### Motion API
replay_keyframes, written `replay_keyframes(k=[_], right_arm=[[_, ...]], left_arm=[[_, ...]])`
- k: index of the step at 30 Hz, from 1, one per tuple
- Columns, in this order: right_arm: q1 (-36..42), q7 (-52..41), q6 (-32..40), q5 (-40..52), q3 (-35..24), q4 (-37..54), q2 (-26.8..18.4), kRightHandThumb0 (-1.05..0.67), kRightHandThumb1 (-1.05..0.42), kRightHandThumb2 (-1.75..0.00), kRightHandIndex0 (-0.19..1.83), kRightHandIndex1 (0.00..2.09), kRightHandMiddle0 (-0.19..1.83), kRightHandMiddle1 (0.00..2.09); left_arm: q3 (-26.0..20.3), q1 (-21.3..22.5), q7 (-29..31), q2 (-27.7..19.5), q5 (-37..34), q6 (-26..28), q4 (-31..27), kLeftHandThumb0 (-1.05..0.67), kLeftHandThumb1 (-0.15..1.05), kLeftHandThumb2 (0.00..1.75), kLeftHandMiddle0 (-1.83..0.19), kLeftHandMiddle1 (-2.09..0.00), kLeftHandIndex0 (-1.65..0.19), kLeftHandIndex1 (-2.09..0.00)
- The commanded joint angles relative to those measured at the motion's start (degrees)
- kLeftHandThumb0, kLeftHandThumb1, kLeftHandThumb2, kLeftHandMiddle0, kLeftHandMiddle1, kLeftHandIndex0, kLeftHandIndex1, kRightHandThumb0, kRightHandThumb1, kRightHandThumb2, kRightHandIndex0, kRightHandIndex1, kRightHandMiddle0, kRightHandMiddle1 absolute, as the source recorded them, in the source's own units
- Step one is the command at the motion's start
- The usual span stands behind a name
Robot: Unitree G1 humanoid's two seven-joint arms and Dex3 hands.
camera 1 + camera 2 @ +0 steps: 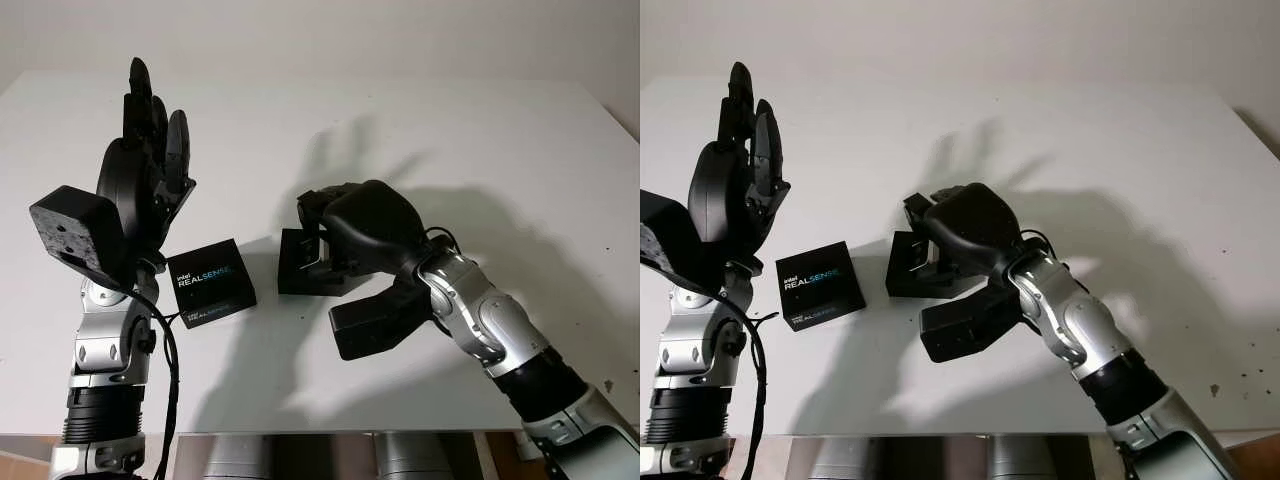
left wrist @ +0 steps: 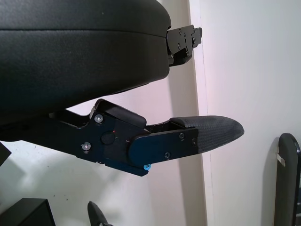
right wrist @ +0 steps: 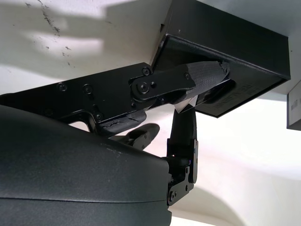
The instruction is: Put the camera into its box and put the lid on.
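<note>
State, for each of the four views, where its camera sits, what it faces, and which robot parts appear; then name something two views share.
Left eye: head, down at table; both arms.
Right eye: same, offset; left robot hand raised.
Left wrist: at shell, past finger toward wall beyond table.
Right wrist: right robot hand at open black box.
Shared: RealSense lid appears in both eye views.

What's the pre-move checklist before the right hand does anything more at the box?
1. Right hand at the open black box, fingers on a silver item at its opening: ok.
2. Firm hold on the box: cannot tell.
3. Camera inside the box: cannot tell, interior hidden by the hand.
4. RealSense lid flat on the table, beside the box and apart from it: ok.
5. Left hand open, raised above the lid: ok.
</note>
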State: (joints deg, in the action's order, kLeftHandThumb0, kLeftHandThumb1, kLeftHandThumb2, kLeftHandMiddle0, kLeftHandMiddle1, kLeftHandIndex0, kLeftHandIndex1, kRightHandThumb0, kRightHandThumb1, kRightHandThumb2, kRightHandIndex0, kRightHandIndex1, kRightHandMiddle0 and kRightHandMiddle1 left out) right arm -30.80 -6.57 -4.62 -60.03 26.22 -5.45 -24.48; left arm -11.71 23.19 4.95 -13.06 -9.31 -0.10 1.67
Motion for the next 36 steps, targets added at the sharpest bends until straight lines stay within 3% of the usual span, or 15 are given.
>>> replay_keyframes(k=[1,4,10,20,36], right_arm=[[0.5,0.5,-0.8,1.0,0.1,-0.2,0.1,-0.44,-1.02,-0.06,0.65,0.16,0.33,1.60],[0.6,0.4,-2.5,4.0,-0.4,-0.7,0.1,-0.38,-1.02,-0.06,0.66,0.17,0.32,1.62],[0.1,1.6,-5.3,5.3,-0.1,-1.7,-0.2,-0.40,-0.99,-0.05,0.64,0.19,0.37,1.47],[1.0,5.2,-8.8,8.6,-1.7,-1.4,-0.3,-0.37,-1.02,-0.06,0.60,0.22,0.34,1.49],[-1.4,7.7,-8.7,6.8,-1.8,-4.1,-1.3,-0.37,-1.01,-0.05,0.57,0.15,0.39,1.34]], left_arm=[[-0.2,0.0,-0.1,0.3,-0.1,-0.4,-0.4,-0.72,1.05,0.58,0.19,0.00,0.19,0.00],[-0.2,-0.1,-0.1,0.3,-0.2,-0.4,-0.5,-0.72,1.05,0.58,0.19,0.00,0.19,0.00],[-0.1,-0.2,-0.3,0.3,0.3,-0.8,-0.6,-0.72,1.05,0.58,0.19,0.00,0.19,0.00],[-0.1,-0.2,-0.4,0.1,0.5,-0.8,-0.6,-0.72,1.05,0.59,0.19,0.00,0.19,0.00],[0.0,-0.4,-0.2,-0.2,0.6,-1.1,-0.4,-0.72,1.05,0.58,0.19,0.00,0.19,0.00]])
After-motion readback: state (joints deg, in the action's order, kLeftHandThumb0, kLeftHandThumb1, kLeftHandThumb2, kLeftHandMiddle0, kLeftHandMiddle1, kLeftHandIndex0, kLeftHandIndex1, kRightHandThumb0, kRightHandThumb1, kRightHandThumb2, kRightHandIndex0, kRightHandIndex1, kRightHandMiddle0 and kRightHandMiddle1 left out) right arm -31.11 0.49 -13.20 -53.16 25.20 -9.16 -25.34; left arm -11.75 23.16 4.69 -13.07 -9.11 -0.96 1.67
